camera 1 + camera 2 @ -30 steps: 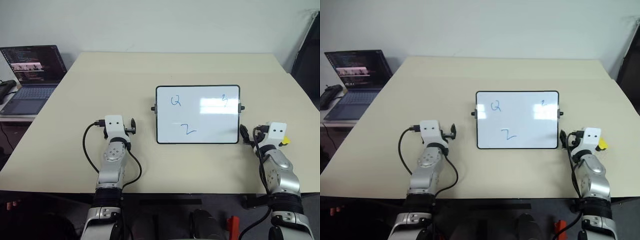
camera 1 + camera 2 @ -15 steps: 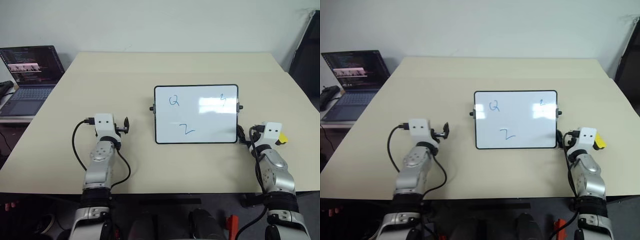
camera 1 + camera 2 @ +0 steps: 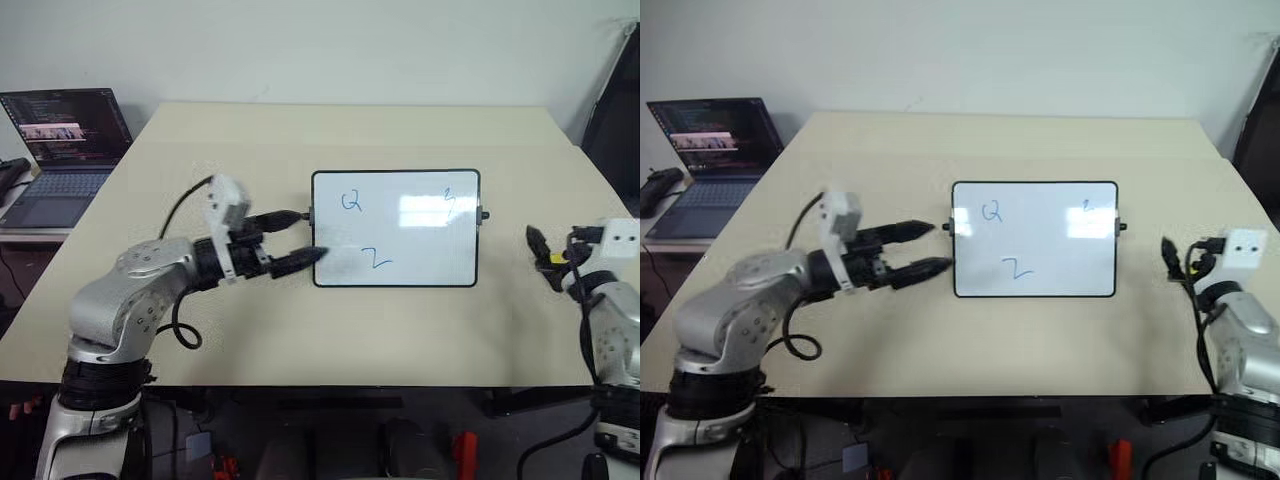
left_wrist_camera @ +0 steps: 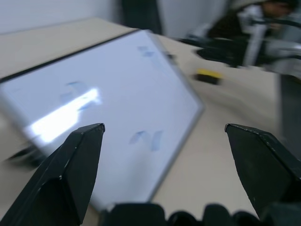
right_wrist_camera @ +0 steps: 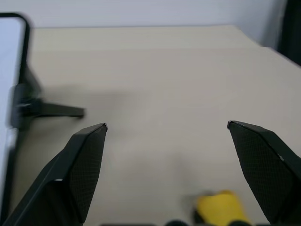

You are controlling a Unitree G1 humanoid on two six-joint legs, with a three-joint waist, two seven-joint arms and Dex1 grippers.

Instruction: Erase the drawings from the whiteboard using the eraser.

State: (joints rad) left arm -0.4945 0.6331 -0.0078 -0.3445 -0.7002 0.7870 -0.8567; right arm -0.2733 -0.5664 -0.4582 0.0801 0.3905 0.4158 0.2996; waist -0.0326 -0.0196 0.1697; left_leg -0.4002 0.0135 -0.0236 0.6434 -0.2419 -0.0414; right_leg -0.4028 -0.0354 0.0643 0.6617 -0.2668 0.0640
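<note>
One eraser (image 5: 221, 207), seemingly just beneath the wide-spread right tool (image 5: 167, 141).

Head cameras look down on the whiteboard (image 3: 395, 228) (wrist cameras skim low, close).

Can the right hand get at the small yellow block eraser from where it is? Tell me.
Probably yes. The open right hand hovers just above the small yellow block eraser on the beige table, with nothing between them; it would need to dip down.

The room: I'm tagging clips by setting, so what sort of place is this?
Probably an office or lab: a plain beige table against a bare white wall, and an open laptop on a side desk.
</note>
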